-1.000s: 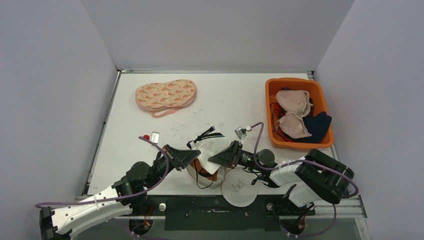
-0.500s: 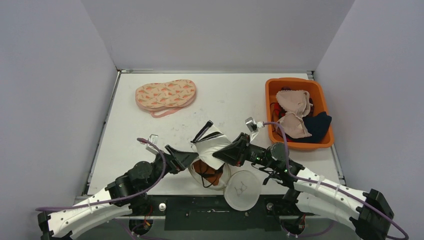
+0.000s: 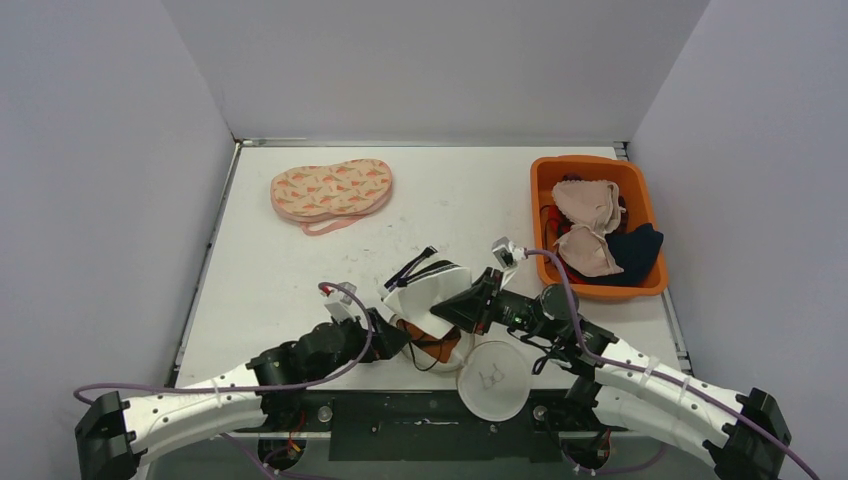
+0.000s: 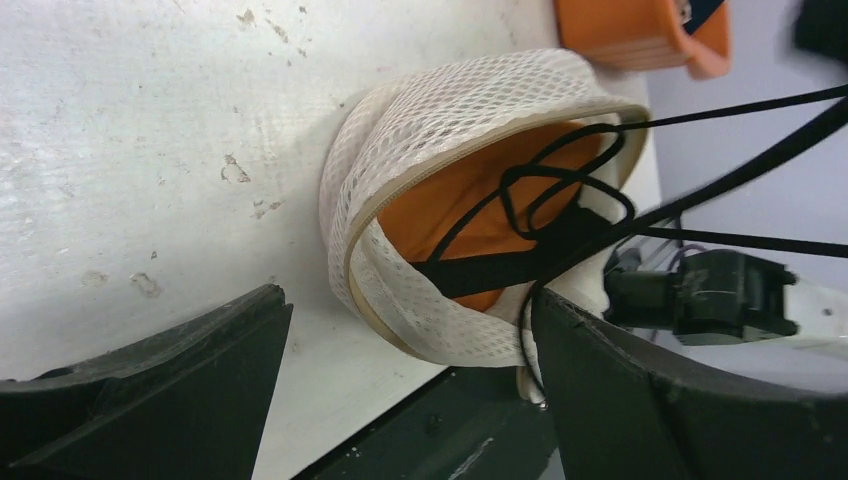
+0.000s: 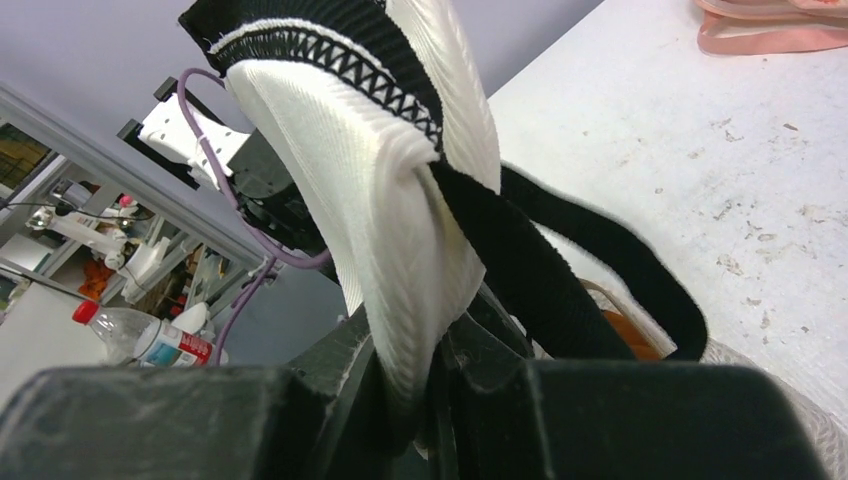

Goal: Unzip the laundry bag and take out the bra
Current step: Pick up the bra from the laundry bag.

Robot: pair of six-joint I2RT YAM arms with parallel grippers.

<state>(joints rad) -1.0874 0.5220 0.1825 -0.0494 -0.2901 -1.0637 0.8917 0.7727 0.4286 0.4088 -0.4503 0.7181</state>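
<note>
- From above, we see an orange bin at 2 o'clock on the bench, holding pale bras and dark cloth. A carrot-print bra lies at 11.
- Left wrist: the left hand gapes wide around the unzipped laundry bag, which holds orange fabric and black straps.
- Right wrist: the right hand pinches the white bra, raised above the bag.

One mesh laundry bag, one white bra, one orange bin, one carrot-print bra
</note>
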